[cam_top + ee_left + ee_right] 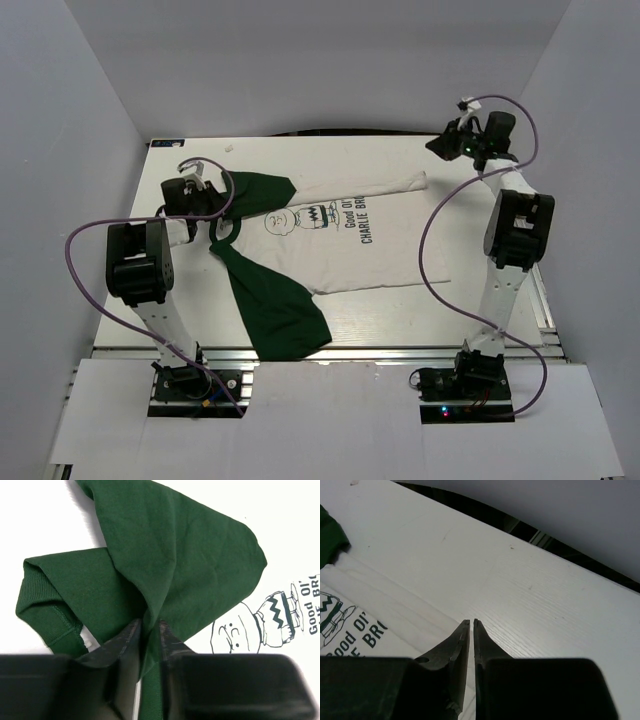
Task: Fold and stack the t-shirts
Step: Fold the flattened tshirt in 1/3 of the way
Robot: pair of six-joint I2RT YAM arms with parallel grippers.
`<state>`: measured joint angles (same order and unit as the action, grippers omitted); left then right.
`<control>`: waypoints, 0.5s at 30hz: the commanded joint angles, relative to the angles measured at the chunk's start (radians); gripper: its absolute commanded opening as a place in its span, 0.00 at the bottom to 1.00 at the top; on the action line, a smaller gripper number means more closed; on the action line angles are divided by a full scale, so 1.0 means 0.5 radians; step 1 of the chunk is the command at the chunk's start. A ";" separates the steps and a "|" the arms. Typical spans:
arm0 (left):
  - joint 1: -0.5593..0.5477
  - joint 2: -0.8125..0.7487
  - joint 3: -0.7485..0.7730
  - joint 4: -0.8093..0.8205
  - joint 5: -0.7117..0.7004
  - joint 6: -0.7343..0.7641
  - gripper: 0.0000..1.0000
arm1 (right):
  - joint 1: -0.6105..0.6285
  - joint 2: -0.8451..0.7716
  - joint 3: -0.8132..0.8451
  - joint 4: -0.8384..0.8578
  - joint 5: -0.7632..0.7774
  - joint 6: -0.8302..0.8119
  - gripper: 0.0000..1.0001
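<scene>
On the white table (420,160) there's just one t-shirt (350,255), plus two arms. The left arm (140,265) is bent low over the collar end. Its left gripper (148,630) is slightly open around a fold of green cloth that tents up into the jaws. The right arm (515,230) reaches to the far right corner. The right gripper (471,622) hovers above the table, jaws only a sliver apart, holding nothing. The shirt's long axis runs left to right, collar toward the left arm, hem to the right. One green sleeve (275,310) points at the near edge.
</scene>
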<state>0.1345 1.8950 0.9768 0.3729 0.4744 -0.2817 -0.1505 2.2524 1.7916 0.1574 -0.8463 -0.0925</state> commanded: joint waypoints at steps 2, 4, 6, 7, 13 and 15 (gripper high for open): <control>0.010 -0.053 0.056 -0.009 0.045 -0.023 0.39 | 0.138 0.140 0.184 -0.355 0.223 0.028 0.14; 0.013 -0.059 0.065 -0.016 0.039 -0.038 0.44 | 0.169 0.198 0.230 -0.382 0.290 0.059 0.13; 0.013 -0.068 0.071 -0.019 0.033 -0.062 0.48 | 0.184 0.232 0.252 -0.410 0.315 0.062 0.13; 0.013 -0.075 0.080 -0.019 0.036 -0.072 0.49 | 0.187 0.253 0.249 -0.410 0.327 0.062 0.13; 0.019 -0.179 0.126 -0.019 0.051 -0.118 0.54 | 0.188 0.272 0.218 -0.400 0.416 0.081 0.14; 0.022 -0.216 0.136 -0.019 0.051 -0.127 0.58 | 0.187 0.278 0.227 -0.431 0.456 0.047 0.15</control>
<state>0.1364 1.8774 1.0046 0.3595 0.4835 -0.3294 -0.0463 2.4062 1.8774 -0.0551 -0.6586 -0.0593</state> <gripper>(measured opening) 0.572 0.144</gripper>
